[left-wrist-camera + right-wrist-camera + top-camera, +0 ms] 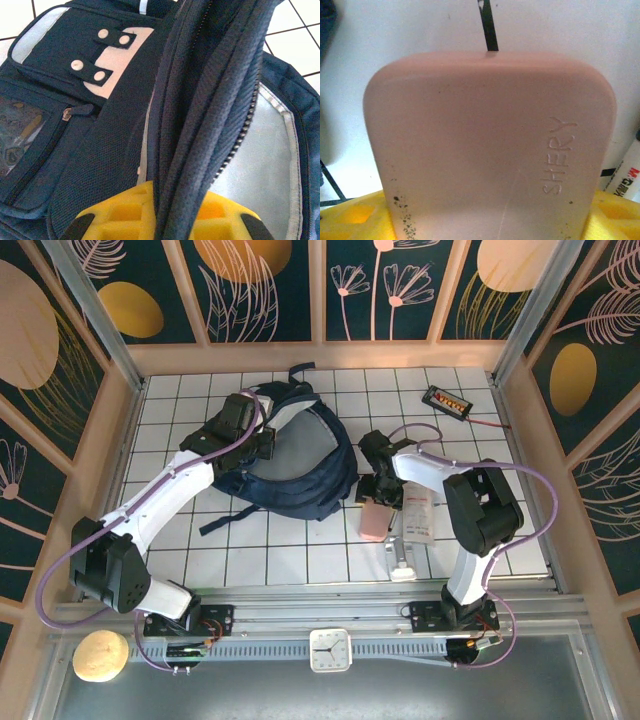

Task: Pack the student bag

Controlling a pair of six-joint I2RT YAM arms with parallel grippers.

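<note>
One student bag (312, 478), one pink case (490, 145), one white clock (330, 650) — singles all.

The large navy-blue cloth backpack (215, 100) is ribbed woven fabric, matt; its broad strap (100, 165) is coarse mesh. The pale grey lining (260, 165) has a faint sheen. On the white-grey patch (137, 55) the round snaps (76, 64) look like white plastic, and the pocket window (20, 130) is clear glossy plastic. The pink rectangular block (490, 150) is smooth and matt, with embossed letters and dark specks. The yellow fingers (120, 215) of the left hand (165, 222) look like moulded plastic.
</note>
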